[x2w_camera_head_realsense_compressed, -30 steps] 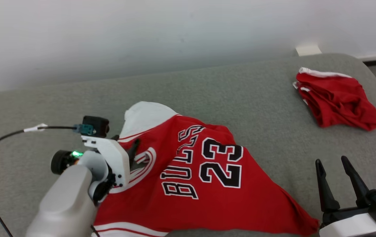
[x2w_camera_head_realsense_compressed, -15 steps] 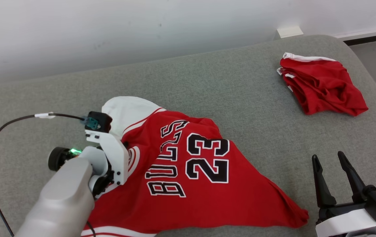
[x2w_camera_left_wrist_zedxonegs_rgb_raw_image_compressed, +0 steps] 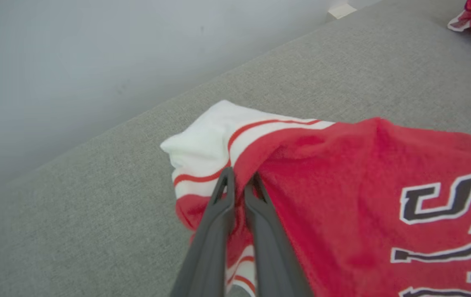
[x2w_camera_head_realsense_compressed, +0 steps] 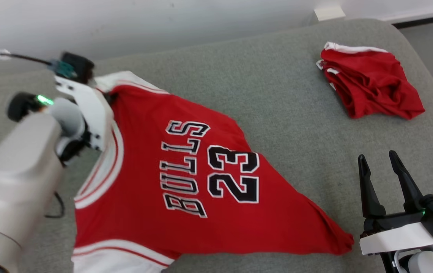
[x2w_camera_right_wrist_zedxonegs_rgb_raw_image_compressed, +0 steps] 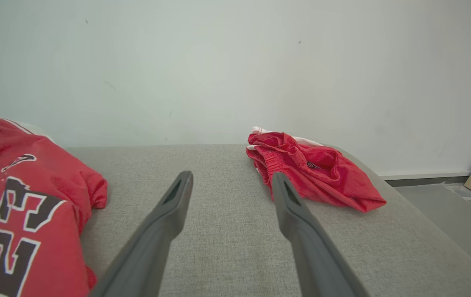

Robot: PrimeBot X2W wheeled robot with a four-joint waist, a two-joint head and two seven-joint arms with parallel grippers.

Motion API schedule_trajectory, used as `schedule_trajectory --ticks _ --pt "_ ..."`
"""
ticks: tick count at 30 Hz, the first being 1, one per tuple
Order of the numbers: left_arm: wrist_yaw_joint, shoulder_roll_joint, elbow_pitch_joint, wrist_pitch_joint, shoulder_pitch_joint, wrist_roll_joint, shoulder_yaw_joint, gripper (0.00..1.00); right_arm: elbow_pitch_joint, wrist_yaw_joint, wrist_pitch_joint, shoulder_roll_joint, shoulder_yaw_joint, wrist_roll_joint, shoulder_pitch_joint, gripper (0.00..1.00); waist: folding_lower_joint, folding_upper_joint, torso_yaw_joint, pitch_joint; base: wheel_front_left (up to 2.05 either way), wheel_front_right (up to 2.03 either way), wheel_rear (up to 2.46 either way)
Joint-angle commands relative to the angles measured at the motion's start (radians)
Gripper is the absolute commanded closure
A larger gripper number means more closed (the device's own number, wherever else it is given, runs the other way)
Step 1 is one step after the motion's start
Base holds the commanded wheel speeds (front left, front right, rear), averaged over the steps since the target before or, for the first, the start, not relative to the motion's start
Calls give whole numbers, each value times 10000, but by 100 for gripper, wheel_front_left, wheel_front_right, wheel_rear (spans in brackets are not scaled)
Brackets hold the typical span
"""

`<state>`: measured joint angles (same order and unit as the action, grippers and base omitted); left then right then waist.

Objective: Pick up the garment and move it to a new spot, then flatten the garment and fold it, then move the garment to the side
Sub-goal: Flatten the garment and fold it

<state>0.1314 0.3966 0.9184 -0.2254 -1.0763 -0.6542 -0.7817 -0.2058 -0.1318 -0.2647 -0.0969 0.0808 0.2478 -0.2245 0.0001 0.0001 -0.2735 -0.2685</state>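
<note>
Jersey (x2w_camera_head_realsense_compressed: 186,178) shoulder tight in left hand (x2w_camera_left_wrist_zedxonegs_rgb_raw_image_compressed: 241,176), body slack across grey couch (x2w_camera_head_realsense_compressed: 277,94).

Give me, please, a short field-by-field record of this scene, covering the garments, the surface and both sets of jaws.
surface: grey upholstered surface, set against a pale wall
jersey: red jersey, "BULLS 23" facing up, spread unevenly and not flat
shorts: crumpled red shorts, at the far right, apart from the jersey
left jaws: shut on the jersey's red-and-white striped edge
right jaws: open, holding nothing, beside the jersey's near right corner
fold: not yet done
</note>
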Motion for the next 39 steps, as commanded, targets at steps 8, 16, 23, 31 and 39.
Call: schedule_trajectory --ticks 8,16,23,31,39 --pt "-17 919 809 984 -1423 124 -53 100 67 26 13 300 -100 158 -312 0 -1 -1 -756 -752 0 0 0" --pt "-17 531 1488 1361 -1168 -305 -275 0 -2 26 13 392 -225 28 -224 0 -1 -1 -626 -543 0 0 0" --pt "-17 229 1228 2328 -667 -802 -650 0 -91 26 13 27 -316 -114 56 0 -1 -1 73 617 0 0 0" --pt "-19 107 811 4249 528 -1396 -607 0 -138 26 13 -383 -98 -25 774 0 -1 -1 943 2252 0 0 0" --pt "-872 241 -808 4893 1981 -1300 148 0 -17 26 13 -436 -41 129 1560 0 -1 -1 1703 2748 0 0 0"
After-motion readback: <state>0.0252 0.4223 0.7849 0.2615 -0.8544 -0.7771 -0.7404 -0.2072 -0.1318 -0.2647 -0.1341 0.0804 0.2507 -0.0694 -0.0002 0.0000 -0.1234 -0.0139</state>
